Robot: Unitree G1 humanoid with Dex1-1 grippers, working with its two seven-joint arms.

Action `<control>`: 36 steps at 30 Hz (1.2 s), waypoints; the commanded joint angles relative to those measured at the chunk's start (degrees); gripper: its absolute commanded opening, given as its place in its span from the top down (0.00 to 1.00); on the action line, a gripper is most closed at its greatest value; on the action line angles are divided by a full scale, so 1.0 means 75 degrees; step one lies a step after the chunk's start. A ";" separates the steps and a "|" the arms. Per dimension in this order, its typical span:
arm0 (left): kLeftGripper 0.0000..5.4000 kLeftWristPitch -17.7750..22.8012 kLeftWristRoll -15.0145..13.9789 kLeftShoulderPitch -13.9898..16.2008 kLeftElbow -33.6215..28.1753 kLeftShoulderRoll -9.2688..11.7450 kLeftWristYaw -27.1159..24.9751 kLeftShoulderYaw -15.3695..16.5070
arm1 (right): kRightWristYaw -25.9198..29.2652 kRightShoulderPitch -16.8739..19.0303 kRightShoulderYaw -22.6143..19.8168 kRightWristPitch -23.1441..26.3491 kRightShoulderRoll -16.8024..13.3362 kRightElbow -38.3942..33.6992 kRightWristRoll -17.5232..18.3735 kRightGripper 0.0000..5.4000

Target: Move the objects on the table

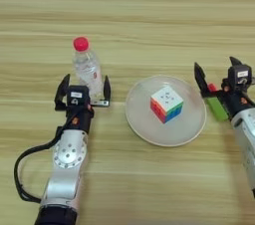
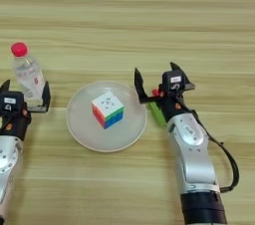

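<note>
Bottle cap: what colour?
Red. The bottle's cap shows best in the left eye view.

Streaky matt wood-grain table (image 1: 149, 10); clear glossy plastic bottle (image 1: 87, 67); smooth glossy plate (image 1: 144, 124); glossy plastic puzzle cube (image 1: 167, 104).
</note>
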 commanded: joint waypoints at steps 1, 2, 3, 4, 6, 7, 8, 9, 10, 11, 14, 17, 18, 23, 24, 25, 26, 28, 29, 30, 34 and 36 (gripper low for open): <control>0.00 0.0140 -0.0103 -0.0011 -0.0163 0.0140 -0.0135 0.0080 | -0.0127 0.0055 0.0024 -0.0068 0.0080 0.0013 -0.0029 0.00; 0.00 0.0160 -0.0126 -0.0012 -0.0201 0.0174 -0.0171 0.0096 | -0.0153 0.0059 0.0043 -0.0053 0.0110 0.0015 -0.0042 0.00; 0.00 0.0176 -0.0153 -0.0015 -0.0227 0.0208 -0.0210 0.0111 | -0.0173 0.0065 0.0066 -0.0053 0.0139 0.0040 -0.0057 0.00; 0.00 0.0187 -0.0172 -0.0017 -0.0242 0.0235 -0.0241 0.0126 | -0.0193 0.0072 0.0091 -0.0050 0.0164 0.0057 -0.0071 0.00; 0.00 0.0202 -0.0214 -0.0023 -0.0252 0.0285 -0.0294 0.0161 | -0.0233 0.0085 0.0149 -0.0050 0.0206 0.0073 -0.0103 0.00; 0.00 0.0206 -0.0233 -0.0032 -0.0242 0.0309 -0.0315 0.0182 | -0.0251 0.0089 0.0176 -0.0047 0.0226 0.0074 -0.0116 0.00; 0.00 0.0215 -0.0243 -0.0057 -0.0225 0.0336 -0.0326 0.0204 | -0.0264 0.0087 0.0197 -0.0046 0.0244 0.0079 -0.0125 0.00; 0.00 0.0228 -0.0253 -0.0086 -0.0208 0.0360 -0.0342 0.0225 | -0.0274 0.0085 0.0214 -0.0046 0.0260 0.0085 -0.0133 0.00; 0.00 0.0248 -0.0256 -0.0120 -0.0200 0.0378 -0.0355 0.0243 | -0.0281 0.0081 0.0226 -0.0048 0.0272 0.0094 -0.0141 0.00; 0.00 0.0263 -0.0259 -0.0152 -0.0191 0.0395 -0.0370 0.0260 | -0.0290 0.0075 0.0237 -0.0053 0.0284 0.0108 -0.0149 0.00; 0.00 0.0316 -0.0283 -0.0278 -0.0168 0.0457 -0.0482 0.0277 | -0.0344 0.0051 0.0291 -0.0069 0.0326 0.0160 -0.0174 0.00; 0.00 0.0377 -0.0299 -0.0376 -0.0166 0.0479 -0.0580 0.0266 | -0.0390 0.0033 0.0337 -0.0081 0.0363 0.0197 -0.0191 0.00; 0.00 0.0391 -0.0303 -0.0418 -0.0145 0.0487 -0.0597 0.0275 | -0.0403 0.0027 0.0350 -0.0083 0.0375 0.0210 -0.0197 0.00; 0.00 0.0477 -0.0343 -0.0661 -0.0047 0.0513 -0.0705 0.0309 | -0.0427 0.0009 0.0386 -0.0083 0.0427 0.0258 -0.0218 0.00; 0.00 0.0489 -0.0363 -0.0695 -0.0029 0.0502 -0.0728 0.0307 | -0.0424 0.0005 0.0390 -0.0080 0.0433 0.0270 -0.0216 0.00; 0.00 0.0494 -0.0358 -0.0739 0.0008 0.0495 -0.0735 0.0297 | -0.0421 -0.0003 0.0392 -0.0080 0.0440 0.0288 -0.0219 0.00; 0.00 0.0499 -0.0356 -0.0800 0.0072 0.0494 -0.0736 0.0287 | -0.0419 -0.0014 0.0393 -0.0082 0.0449 0.0309 -0.0220 0.00; 0.00 0.0490 -0.0349 -0.0905 0.0199 0.0506 -0.0729 0.0282 | -0.0419 -0.0029 0.0398 -0.0092 0.0463 0.0346 -0.0224 0.00; 0.00 0.0485 -0.0351 -0.0947 0.0253 0.0515 -0.0729 0.0289 | -0.0420 -0.0033 0.0400 -0.0097 0.0467 0.0358 -0.0227 0.00; 0.00 0.0476 -0.0357 -0.0988 0.0311 0.0521 -0.0731 0.0298 | -0.0420 -0.0037 0.0401 -0.0104 0.0469 0.0369 -0.0228 0.00; 0.00 0.0461 -0.0405 -0.1127 0.0487 0.0496 -0.0746 0.0307 | -0.0415 -0.0045 0.0401 -0.0132 0.0473 0.0403 -0.0225 0.00; 0.00 0.0462 -0.0399 -0.1203 0.0549 0.0479 -0.0730 0.0297 | -0.0407 -0.0044 0.0398 -0.0133 0.0469 0.0409 -0.0219 0.00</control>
